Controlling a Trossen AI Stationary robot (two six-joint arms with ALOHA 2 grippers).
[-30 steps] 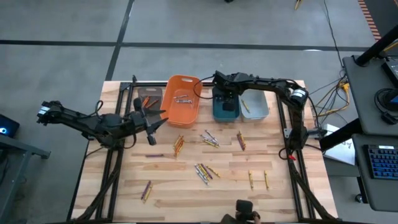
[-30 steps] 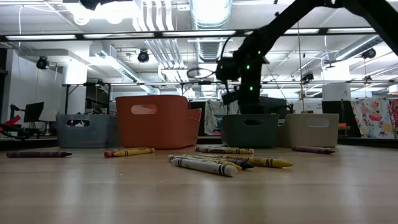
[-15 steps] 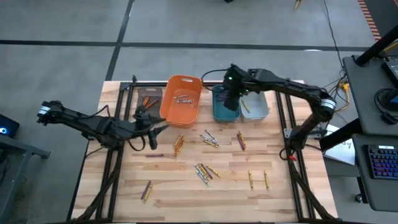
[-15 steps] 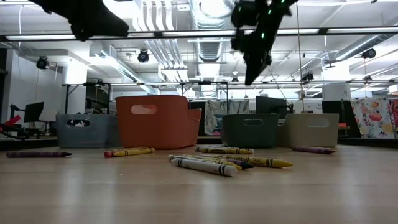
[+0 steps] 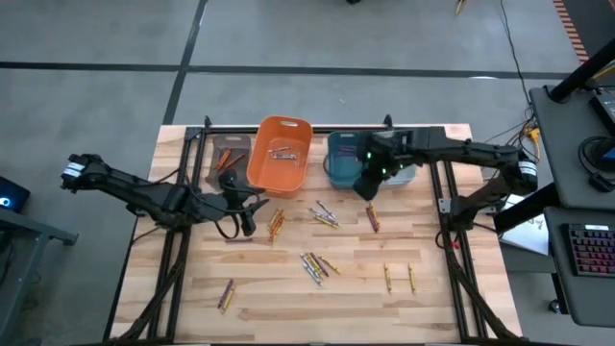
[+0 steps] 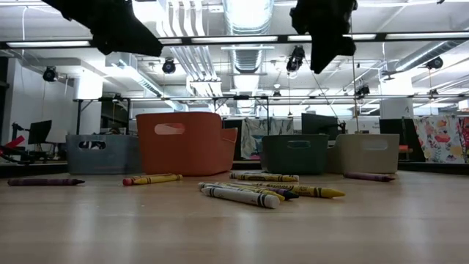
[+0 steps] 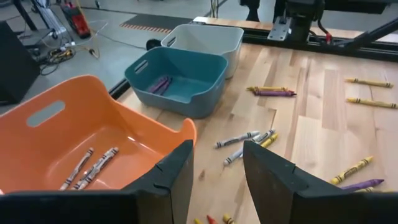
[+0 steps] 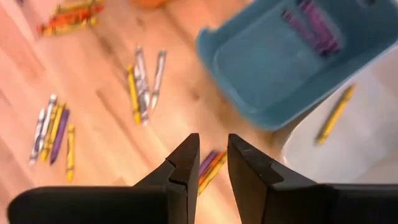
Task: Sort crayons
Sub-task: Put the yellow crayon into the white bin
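High view: overhead, facing steeply down on the whole wooden table, from far off. Low view: at tabletop height, level across the table toward the bins and the room behind, with crayons close before the lens. Left wrist view: looking past its own fingers at the orange bin, near, and the teal bin at 12 o'clock. Right wrist view: steeply downward, close over the same teal bin at 1 o'clock. All four views share the teal bin.

Grey concrete floor w/ dark seam lines. Desk at right w/ keyboard. Ceiling ducts & strip lights overhead. Black lamp at left; floral cloth at far right.
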